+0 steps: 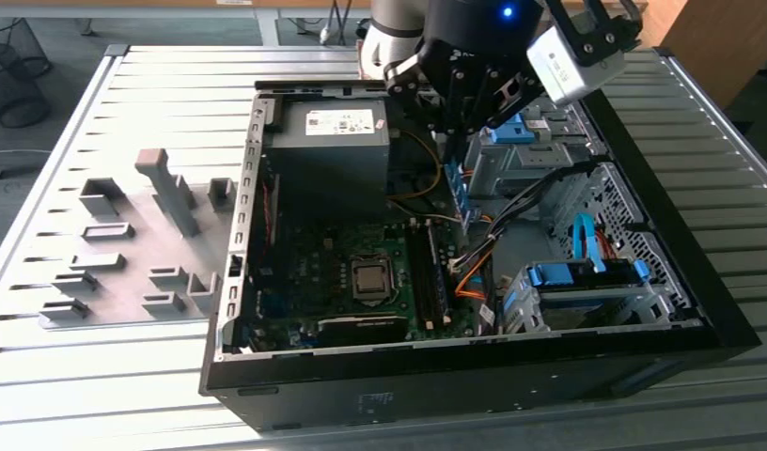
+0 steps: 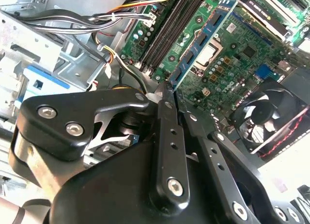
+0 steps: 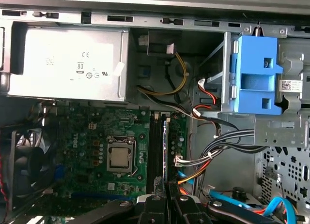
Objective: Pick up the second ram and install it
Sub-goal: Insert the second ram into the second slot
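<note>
Tool clamped on one second ram, held above motherboard slots.

You see: one open computer case, one power supply, one cooling fan, one blue ram stick, two wire baskets.

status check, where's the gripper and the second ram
Gripper shut on the second ram, held above the motherboard. Stick hangs over the memory slots, not seated. Cable bundle runs close beside the slots.
</note>
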Tool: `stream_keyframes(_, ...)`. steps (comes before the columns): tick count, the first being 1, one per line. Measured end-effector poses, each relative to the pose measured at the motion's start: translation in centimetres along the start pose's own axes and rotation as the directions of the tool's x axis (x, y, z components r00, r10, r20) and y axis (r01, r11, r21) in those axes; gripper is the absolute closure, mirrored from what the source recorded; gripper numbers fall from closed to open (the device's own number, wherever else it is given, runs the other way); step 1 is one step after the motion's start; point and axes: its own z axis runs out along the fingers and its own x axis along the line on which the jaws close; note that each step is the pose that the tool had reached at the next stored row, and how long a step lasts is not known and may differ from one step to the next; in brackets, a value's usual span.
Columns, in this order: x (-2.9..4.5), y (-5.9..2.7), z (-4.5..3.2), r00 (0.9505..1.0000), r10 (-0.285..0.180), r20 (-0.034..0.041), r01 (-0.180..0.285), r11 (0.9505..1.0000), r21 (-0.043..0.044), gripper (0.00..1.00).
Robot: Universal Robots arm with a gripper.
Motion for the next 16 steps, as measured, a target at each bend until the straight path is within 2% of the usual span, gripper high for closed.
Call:
stream_keyframes(7, 0.01, -0.06, 1.27, 1.0000, 0.009, -0.0019, -0.009, 1.0000, 0.0000, 0.86)
stream_keyframes(11, 0.01, -0.07, 1.39, 1.0000, 0.009, -0.0031, -0.009, 1.0000, 0.0002, 0.86)
stream_keyframes(12, 0.01, -0.08, 1.86, 1.0000, 0.009, -0.0031, -0.009, 1.0000, 0.0001, 0.86)
stream_keyframes(16, 0.01, -0.08, 1.92, 1.0000, 0.009, -0.0031, -0.009, 1.0000, 0.0001, 0.86)
